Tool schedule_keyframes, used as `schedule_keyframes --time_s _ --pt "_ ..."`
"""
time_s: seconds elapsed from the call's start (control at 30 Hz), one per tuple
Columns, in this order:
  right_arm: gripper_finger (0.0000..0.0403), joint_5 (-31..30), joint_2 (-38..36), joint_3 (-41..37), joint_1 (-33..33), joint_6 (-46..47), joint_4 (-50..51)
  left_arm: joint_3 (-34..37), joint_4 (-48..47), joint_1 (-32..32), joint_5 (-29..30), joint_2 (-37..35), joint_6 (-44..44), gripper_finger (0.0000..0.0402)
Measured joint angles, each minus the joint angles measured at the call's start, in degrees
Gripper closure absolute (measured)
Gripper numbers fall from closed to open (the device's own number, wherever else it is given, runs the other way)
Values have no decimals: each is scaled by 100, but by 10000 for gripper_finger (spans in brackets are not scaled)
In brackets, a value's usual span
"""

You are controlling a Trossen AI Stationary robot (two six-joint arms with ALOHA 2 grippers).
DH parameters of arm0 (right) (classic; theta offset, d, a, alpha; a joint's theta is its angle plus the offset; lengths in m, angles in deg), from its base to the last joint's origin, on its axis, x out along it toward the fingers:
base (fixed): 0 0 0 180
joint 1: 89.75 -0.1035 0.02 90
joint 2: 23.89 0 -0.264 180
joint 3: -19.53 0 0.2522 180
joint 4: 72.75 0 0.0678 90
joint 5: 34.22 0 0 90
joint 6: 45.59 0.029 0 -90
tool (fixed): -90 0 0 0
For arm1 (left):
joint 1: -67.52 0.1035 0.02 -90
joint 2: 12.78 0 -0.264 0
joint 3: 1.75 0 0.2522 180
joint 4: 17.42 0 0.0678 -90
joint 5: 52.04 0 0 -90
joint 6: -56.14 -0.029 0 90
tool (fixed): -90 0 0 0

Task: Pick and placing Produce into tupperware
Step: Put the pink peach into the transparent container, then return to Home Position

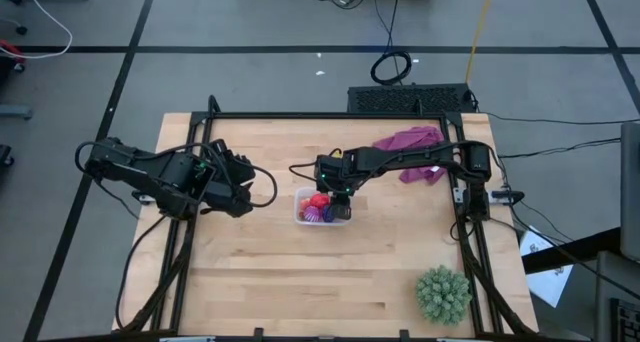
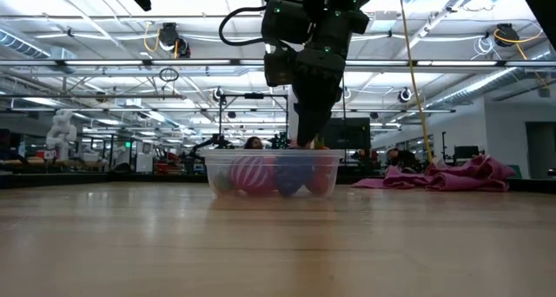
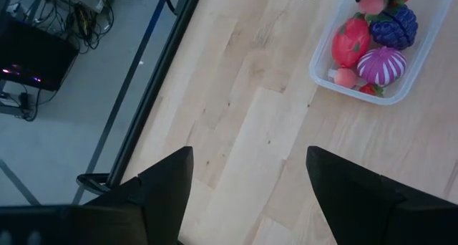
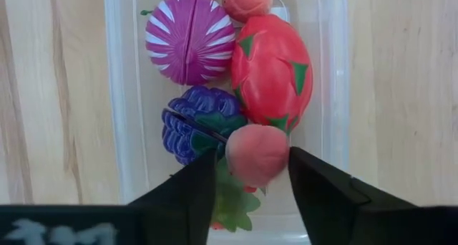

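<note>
1. The small clear plastic rectangular tupperware box [image 1: 322, 209] with rounded corners is sitting near the centre of the light wooden table [image 1: 330, 282], slightly toward the table's twelve o'clock side in the high view.
2. The right gripper [image 4: 250, 175] is reaching down into the box from above, at the box's three o'clock end in the high view.
3. Its two dark fingers [image 4: 187, 195] are standing a little apart, with a round pinkish peach-like toy fruit [image 4: 256, 153] lying between them; whether the fingers are pressing on the fruit I cannot tell.
4. Inside the box a red dragon-fruit-like piece with green flecks [image 4: 272, 69], a purple-and-white striped round piece [image 4: 184, 37], a dark purple grape-like cluster [image 4: 199, 123] and a second small pink piece [image 4: 247, 0] are lying packed against one another.
5. The left gripper [image 3: 247, 184] is hovering above bare wood at about nine o'clock from the box, well apart from it, with its jaws spread wide and nothing between them.
6. A purple-magenta cloth [image 1: 412, 147] is lying crumpled at about one o'clock from the box.
7. A big green spiky ball [image 1: 443, 294] is resting near the table's corner at about five o'clock from the box.
</note>
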Motion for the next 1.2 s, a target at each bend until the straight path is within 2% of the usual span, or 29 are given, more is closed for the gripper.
schedule_keyframes --time_s 0.2,0.47,0.6,0.87,1.1,1.2 --pt "204 0 0 0 0 -2 -28 0 -2 0 0 0 8 128" --pt "203 1 -79 54 0 -33 -90 0 23 0 6 -2 -317 128" --pt "203 0 -334 167 -37 -35 -159 0 33 -8 207 -63 -427 128" --pt "204 2 -1504 225 -253 -24 -531 -216 56 -242 448 -817 10 128" --pt "204 2 -2741 234 -615 111 -907 -236 492 -1097 525 -1787 175 128" --pt "204 4 -3161 234 -781 123 -919 -236 511 -1539 728 -2098 241 128"
